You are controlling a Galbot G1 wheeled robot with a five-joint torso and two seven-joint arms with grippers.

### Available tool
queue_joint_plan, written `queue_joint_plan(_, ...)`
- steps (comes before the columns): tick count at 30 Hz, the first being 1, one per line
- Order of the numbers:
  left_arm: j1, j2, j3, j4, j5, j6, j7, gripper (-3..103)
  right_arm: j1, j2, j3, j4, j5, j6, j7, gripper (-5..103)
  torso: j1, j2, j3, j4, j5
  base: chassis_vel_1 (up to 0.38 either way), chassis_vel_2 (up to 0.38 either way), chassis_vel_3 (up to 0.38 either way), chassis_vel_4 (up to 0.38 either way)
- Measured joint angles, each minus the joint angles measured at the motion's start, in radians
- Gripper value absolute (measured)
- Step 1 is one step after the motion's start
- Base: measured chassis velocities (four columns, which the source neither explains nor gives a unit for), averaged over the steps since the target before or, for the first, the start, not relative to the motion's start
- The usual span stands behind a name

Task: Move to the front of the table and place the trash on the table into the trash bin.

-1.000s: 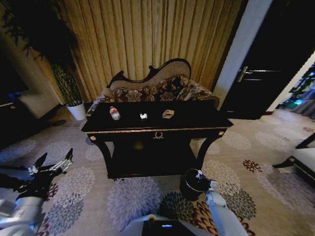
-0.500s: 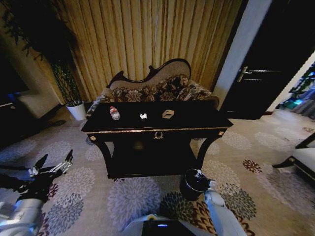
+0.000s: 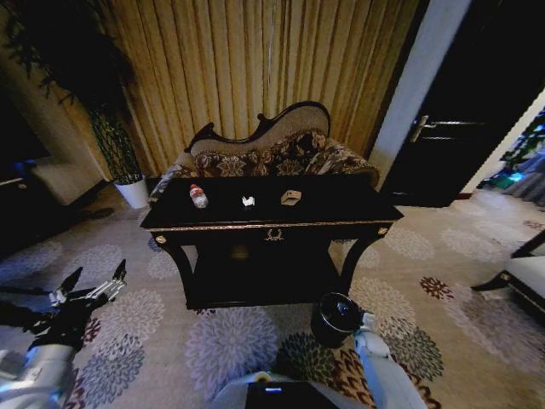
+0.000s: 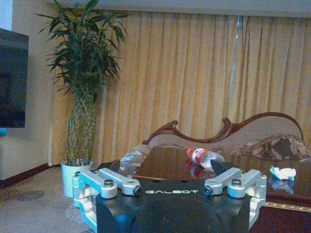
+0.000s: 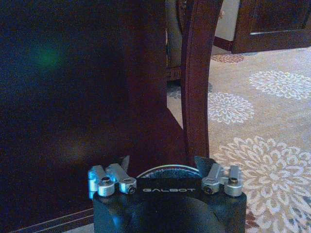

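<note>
The left gripper [image 3: 92, 281] is held high over the carpet with its fingers spread wide, holding nothing. The table [image 3: 341, 207] stands well ahead of it and to its right. From the left wrist view the plastic bottle [image 4: 204, 156] lies on its side on the tabletop just beyond the claw [image 4: 170, 187], with the white paper ball [image 4: 283, 172] farther along — both well apart from the fingers. In the head view the tan scrap [image 3: 291, 198] lies past the paper ball. The right gripper [image 3: 364, 325] sits low, just beside the trash bin [image 3: 335, 317] — its fingers stand apart, empty, above the bin's rim [image 5: 163, 171], with a table leg [image 5: 198, 77] rising just beyond.
</note>
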Motion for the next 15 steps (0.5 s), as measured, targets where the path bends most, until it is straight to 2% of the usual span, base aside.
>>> queue_joint_plan(1,0.000,0.000,0.000,0.000,0.000,0.000,0.000,100,0.000,0.000,0.000,0.000,0.000,0.000,0.000,70,0.000,0.000,0.000,0.0000,0.0000,0.000,0.000,0.000,0.000)
queue_joint_plan(2,0.000,0.000,0.000,0.000,0.000,0.000,0.000,100,-0.001,-0.001,0.000,0.001,0.000,0.000,0.000,80,0.000,0.000,0.000,0.0001,0.0000,0.000,0.000,0.000,0.000)
queue_joint_plan(4,-0.001,0.000,0.001,0.000,0.000,0.000,0.000,100,-0.002,-0.003,0.001,0.001,0.001,0.000,0.000,91,0.000,0.000,0.000,0.0000,0.0000,0.000,0.000,0.000,0.000)
queue_joint_plan(6,-0.001,0.001,0.000,0.000,0.000,-0.001,0.000,100,-0.003,-0.005,0.001,0.001,0.002,0.001,0.000,91,0.000,0.000,0.000,0.0000,0.0000,0.000,0.000,0.000,0.000)
queue_joint_plan(7,-0.001,0.001,0.000,0.000,0.000,-0.001,0.000,100,-0.003,-0.006,0.001,0.001,0.002,0.001,0.000,99,0.000,0.000,0.000,0.0000,0.0000,0.000,0.000,0.000,0.000)
queue_joint_plan(15,0.000,-0.002,0.001,0.000,0.000,-0.002,0.001,100,-0.003,-0.011,0.001,0.001,0.005,0.001,0.000,100,0.000,0.000,0.000,0.0000,0.0000,0.000,0.000,0.000,0.000)
